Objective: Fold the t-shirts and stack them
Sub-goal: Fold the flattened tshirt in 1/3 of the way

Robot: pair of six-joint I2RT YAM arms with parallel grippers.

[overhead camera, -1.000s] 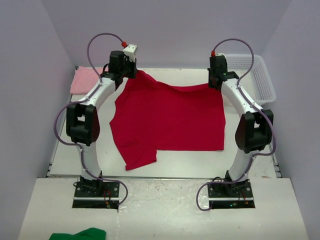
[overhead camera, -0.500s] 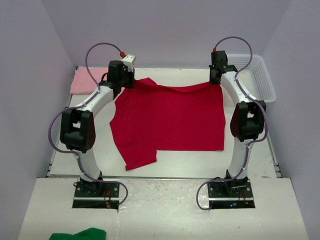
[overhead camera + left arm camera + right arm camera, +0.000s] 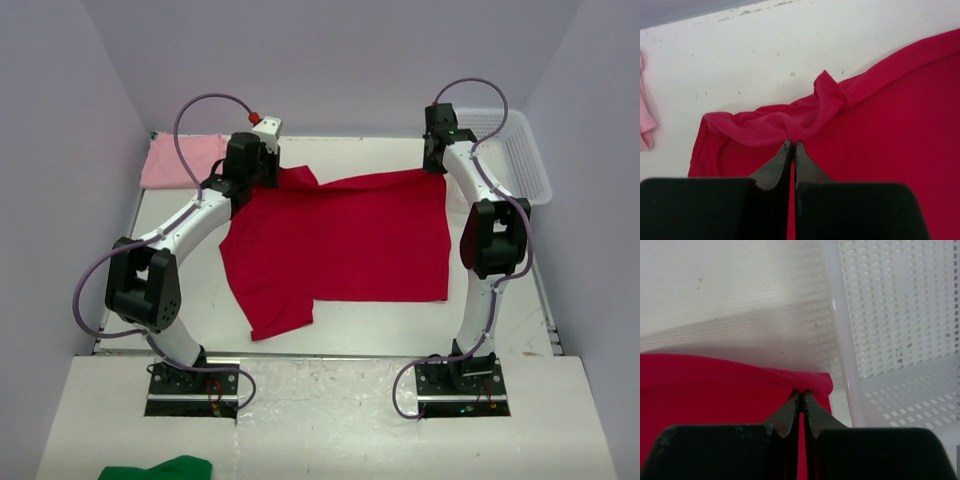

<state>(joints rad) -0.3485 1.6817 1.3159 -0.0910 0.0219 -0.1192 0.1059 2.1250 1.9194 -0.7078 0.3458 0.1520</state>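
**Top view.** I see the red t-shirt (image 3: 340, 240) spread flat over the middle of the table (image 3: 380, 325). One sleeve trails toward the near edge on the left side. The pink t-shirt (image 3: 175, 160) lies folded at the far left corner, apart from the red one. A white mesh basket (image 3: 520, 150) stands at the far right corner. A green cloth (image 3: 160, 468) lies on the base platform (image 3: 330, 430), at its near edge toward the left.

**Left wrist view.** The left gripper (image 3: 791, 145) is at the far left part of the red t-shirt. Its jaws are clenched on a bunched ridge of red cloth that rises from the tips. A sliver of pink cloth shows at the left margin.

**Right wrist view.** The right gripper (image 3: 801, 392) is at the far right corner of the red t-shirt. Its jaws are pinched together on the curled hem. This corner sits just beside the basket's wall. I cannot tell whether cloth and wall touch.
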